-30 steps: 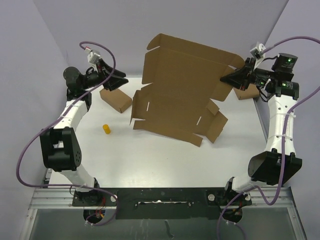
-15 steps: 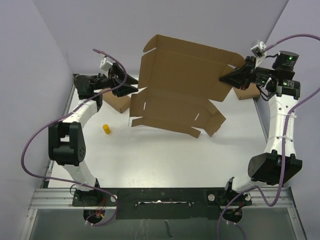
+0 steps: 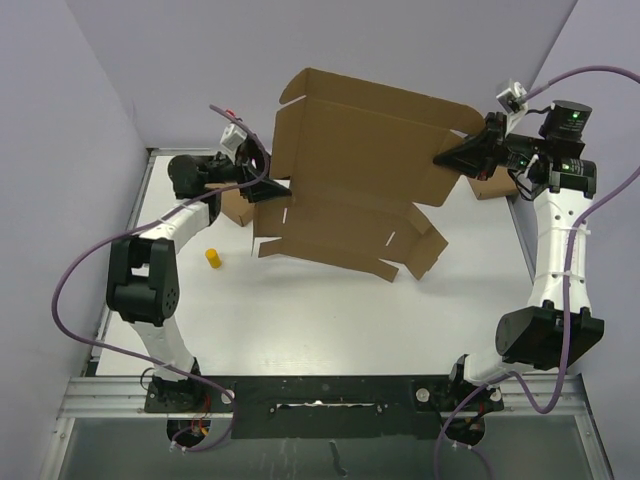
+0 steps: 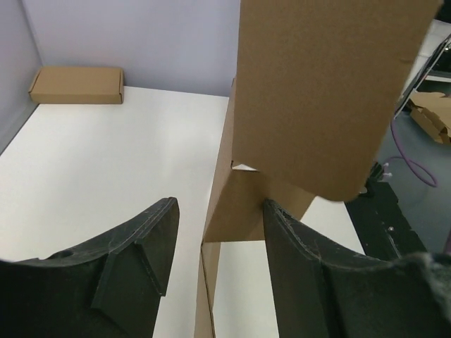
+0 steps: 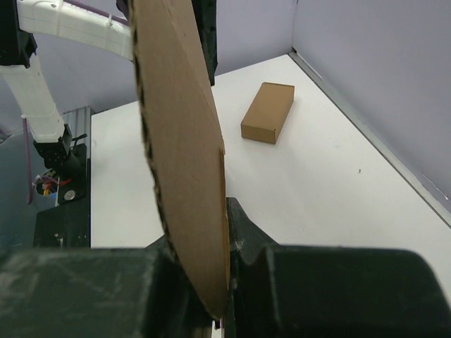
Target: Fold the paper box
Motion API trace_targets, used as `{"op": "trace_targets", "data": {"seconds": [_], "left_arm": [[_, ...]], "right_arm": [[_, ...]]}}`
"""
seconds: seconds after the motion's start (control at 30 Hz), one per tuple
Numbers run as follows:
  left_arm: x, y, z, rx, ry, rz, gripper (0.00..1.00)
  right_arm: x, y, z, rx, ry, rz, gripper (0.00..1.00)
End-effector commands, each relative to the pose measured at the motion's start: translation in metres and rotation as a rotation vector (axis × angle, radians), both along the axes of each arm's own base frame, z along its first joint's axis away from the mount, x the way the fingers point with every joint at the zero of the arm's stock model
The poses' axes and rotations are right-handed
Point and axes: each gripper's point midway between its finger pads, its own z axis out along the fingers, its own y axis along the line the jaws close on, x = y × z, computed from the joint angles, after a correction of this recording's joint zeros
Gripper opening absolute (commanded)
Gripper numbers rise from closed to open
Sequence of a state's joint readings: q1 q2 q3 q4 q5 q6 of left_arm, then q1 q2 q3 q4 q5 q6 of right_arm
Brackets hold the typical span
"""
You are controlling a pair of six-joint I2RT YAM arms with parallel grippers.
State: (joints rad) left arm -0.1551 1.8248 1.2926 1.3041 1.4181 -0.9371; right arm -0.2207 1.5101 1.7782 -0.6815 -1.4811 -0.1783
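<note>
Nearest the arm bases the table [image 3: 330, 320] carries nothing relevant; a small yellow object [image 3: 213, 259] stands to the left, well apart from the work. Beyond it hangs the paper box [image 3: 350, 170], unfolded and held up at a slant over the middle of the table, its lower flaps casting a shadow below; whether the lowest edge touches the surface cannot be determined. The right gripper [image 3: 443, 158] is pressed together on the sheet's right-hand flap, and its wrist view confirms the cardboard edge is nipped between the fingers, so this arm alone carries the piece. The change is on the other side: a second ago the left gripper [image 3: 278, 186] stood just left of the cardboard; it has since moved a little inward above the small cardboard box [image 3: 235, 205] and now sits at the sheet's left edge. Its jaws are partly spread, and its wrist view shows a cardboard flap standing in the gap between them, not yet clamped; contact with the right-hand finger cannot be ruled out. The sheet has shifted slightly leftward over the same interval. Assessment: no fold is made yet; the left arm is positioned to take a second hold, after which creasing could begin. A second small box [image 3: 495, 186] lies at the far right.
</note>
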Motion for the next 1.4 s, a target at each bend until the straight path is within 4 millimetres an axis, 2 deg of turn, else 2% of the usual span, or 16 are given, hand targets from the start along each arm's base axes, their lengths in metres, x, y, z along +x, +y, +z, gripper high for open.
{"op": "trace_targets", "data": {"seconds": [0.0,0.17,0.3,0.4,0.7,0.8,0.87,0.97,1.07,1.13,1.23,1.27,1.3,1.37], "left_arm": [[-0.001,-0.009,0.000,-0.013,-0.052,-0.023,0.50],[-0.003,-0.019,0.003,-0.028,-0.059,-0.037,0.46],[-0.005,-0.021,0.004,-0.043,-0.050,-0.038,0.16],[-0.005,-0.021,0.005,-0.054,-0.054,-0.036,0.00],[-0.001,-0.016,0.018,-0.113,-0.067,0.020,0.00],[0.013,0.007,0.034,-0.195,-0.039,0.156,0.32],[0.022,0.034,0.044,-0.247,-0.018,0.296,0.45],[0.029,0.079,0.050,-0.289,0.029,0.528,0.54],[0.025,0.116,0.037,-0.262,0.073,0.732,0.55],[0.018,0.131,0.018,-0.228,0.109,0.831,0.56],[0.006,0.143,-0.023,-0.182,0.204,0.918,0.55],[0.001,0.145,-0.034,-0.170,0.222,0.931,0.53],[-0.002,0.146,-0.053,-0.149,0.263,0.947,0.50],[-0.005,0.151,-0.073,-0.122,0.288,0.990,0.46]], "right_arm": [[-0.028,0.013,0.032,-0.001,-0.107,0.072,0.00],[-0.032,0.015,0.033,0.003,-0.101,0.085,0.00],[-0.033,0.016,0.033,0.006,-0.101,0.092,0.00],[-0.033,0.016,0.033,0.007,-0.098,0.094,0.00],[-0.023,0.009,0.026,0.003,-0.074,0.044,0.00],[-0.019,0.004,0.026,-0.001,-0.069,0.012,0.00],[-0.019,0.002,0.028,-0.002,-0.070,0.001,0.00],[-0.020,0.001,0.030,-0.003,-0.071,-0.006,0.00],[-0.020,0.000,0.033,-0.006,-0.074,-0.016,0.00],[-0.020,-0.001,0.035,-0.008,-0.074,-0.026,0.00],[-0.018,-0.004,0.040,-0.008,-0.069,-0.048,0.00],[-0.019,-0.004,0.044,-0.009,-0.070,-0.056,0.00],[-0.018,-0.005,0.047,-0.009,-0.071,-0.062,0.00],[-0.018,-0.005,0.054,-0.006,-0.075,-0.067,0.00]]}}
